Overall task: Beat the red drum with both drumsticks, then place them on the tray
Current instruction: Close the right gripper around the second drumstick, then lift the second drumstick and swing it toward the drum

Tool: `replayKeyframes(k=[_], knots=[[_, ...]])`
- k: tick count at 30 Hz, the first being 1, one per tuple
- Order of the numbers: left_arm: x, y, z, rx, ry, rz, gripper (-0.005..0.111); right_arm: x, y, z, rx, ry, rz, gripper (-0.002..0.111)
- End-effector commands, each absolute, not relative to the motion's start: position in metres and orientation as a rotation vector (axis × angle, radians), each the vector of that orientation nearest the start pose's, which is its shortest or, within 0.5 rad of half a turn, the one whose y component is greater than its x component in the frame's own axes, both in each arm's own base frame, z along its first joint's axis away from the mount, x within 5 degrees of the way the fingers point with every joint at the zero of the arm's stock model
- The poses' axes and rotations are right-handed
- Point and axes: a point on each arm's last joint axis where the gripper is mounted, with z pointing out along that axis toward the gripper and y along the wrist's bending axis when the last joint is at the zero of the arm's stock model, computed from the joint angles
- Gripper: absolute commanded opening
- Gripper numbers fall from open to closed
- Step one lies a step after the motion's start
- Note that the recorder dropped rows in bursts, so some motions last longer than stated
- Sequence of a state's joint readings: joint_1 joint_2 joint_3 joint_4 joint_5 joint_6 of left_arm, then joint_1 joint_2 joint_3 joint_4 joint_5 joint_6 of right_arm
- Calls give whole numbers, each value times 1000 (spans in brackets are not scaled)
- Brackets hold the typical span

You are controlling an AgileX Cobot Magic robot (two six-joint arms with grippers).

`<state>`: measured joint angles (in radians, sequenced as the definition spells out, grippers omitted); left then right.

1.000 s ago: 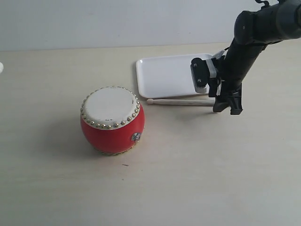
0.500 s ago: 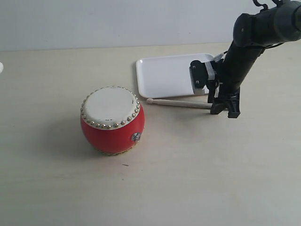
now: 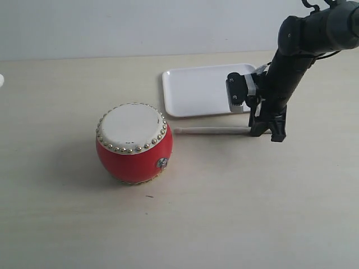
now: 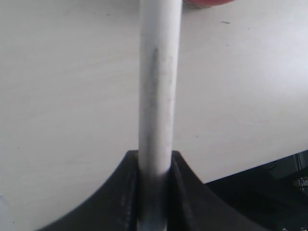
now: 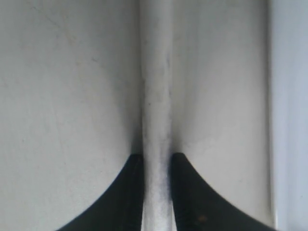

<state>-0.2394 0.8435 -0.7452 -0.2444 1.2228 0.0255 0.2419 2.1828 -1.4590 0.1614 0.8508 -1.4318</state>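
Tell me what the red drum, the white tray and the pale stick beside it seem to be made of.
The small round red drum: glossy painted body, perhaps wood; matte cream skin, brass-like studs. The slim pale stick: probably whitewashed wood, faint scuffs. The flat white rectangular tray: likely plastic, smooth, slightly shiny.

A pale cream bench (image 3: 235, 213) with a smooth matte top fills most of the scene. A plain light grey wall (image 3: 140, 25) stands behind it. A small white object (image 3: 1, 80) is cut off at the left edge. A tiny dark speck (image 3: 149, 196) lies on the bench.
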Motion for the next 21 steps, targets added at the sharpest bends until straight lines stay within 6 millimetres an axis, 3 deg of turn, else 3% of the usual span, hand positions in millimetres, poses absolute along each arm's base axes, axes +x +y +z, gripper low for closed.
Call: replayKeyframes(k=[1,11,21], knots=[[112,-49,295,295,2791,-401,0,401,109,118,-2066,2178,100,0],[112,-49,295,298,2790,-401,0,388,107,195,-1988,2115,28,0],[112,-49,295,299,2790,-403,0,354,100,284,-1548,2298,29,0]])
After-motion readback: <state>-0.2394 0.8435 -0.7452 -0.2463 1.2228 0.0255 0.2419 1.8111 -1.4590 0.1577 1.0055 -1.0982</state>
